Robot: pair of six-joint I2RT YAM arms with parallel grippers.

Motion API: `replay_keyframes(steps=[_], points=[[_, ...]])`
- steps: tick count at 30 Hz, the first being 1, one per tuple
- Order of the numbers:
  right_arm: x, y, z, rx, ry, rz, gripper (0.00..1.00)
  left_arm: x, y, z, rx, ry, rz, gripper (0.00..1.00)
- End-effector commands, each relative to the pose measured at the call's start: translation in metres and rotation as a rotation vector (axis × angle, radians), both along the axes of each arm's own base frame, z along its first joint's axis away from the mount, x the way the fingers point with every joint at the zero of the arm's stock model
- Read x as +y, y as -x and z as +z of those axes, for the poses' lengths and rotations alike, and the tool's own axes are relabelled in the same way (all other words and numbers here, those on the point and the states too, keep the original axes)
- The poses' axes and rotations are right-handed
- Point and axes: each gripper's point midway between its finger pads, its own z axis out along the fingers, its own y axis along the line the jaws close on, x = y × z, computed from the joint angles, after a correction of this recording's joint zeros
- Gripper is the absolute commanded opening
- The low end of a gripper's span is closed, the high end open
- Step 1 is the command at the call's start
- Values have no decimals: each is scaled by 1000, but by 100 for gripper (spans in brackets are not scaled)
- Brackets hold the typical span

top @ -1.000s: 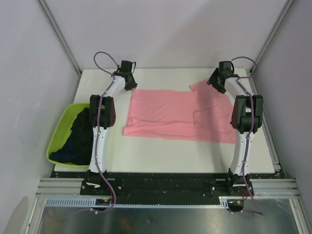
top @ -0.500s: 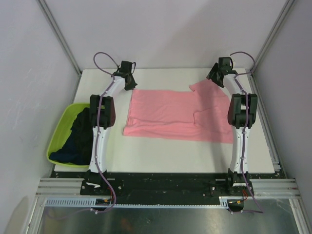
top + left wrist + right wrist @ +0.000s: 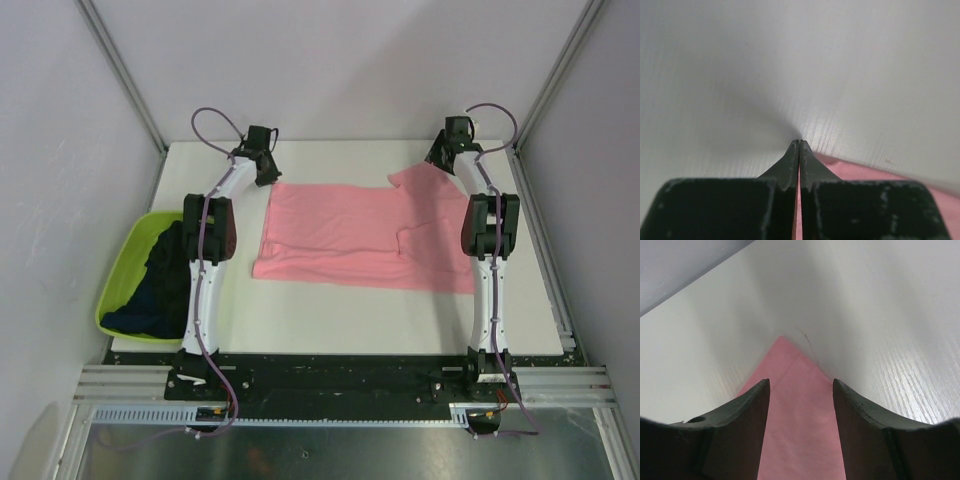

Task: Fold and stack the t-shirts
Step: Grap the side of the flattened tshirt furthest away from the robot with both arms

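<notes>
Salmon-pink t-shirt (image 3: 360, 235) corner lies between open right fingers (image 3: 730, 430); closed left fingers (image 3: 785, 170) sit at its edge.

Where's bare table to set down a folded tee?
Widest bare strip of table: from the near hem of the pink t-shirt to the near edge. A narrower strip runs along the far edge, between left claw and right claw. Crowded: centre under the shirt; green tub full of dark tees.

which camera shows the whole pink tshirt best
Top external: the salmon-pink cloth t-shirt lies spread flat, almost wholly visible. Right wrist shows only a pointed corner inside the open right gripper; left wrist only a sliver beside the shut left gripper.
</notes>
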Motion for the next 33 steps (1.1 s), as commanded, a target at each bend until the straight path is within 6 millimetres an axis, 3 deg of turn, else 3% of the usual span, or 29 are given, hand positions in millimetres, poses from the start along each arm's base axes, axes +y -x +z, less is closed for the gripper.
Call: replay_keyframes(steps=[1,8,12,20,26,28,33], points=[[-9,-12,11,-33,49,-8,54,-3,9,15,11,9,-16,0],[-16,1,-3,25,78,-41,46,-4,7,17,2,15,-16,0],[-34,7,-8,40,81,-72,44,-5,7,19,-1,14,-17,0],[-29,7,-13,54,77,-63,26,-5,6,19,-4,15,-18,0],[-27,4,-2,31,60,-56,12,-5,5,21,-9,17,-19,0],[-23,3,1,22,51,-46,14,-5,5,22,-12,19,-20,0],[-24,4,0,29,54,-47,38,-7,4,22,-13,26,-24,0]])
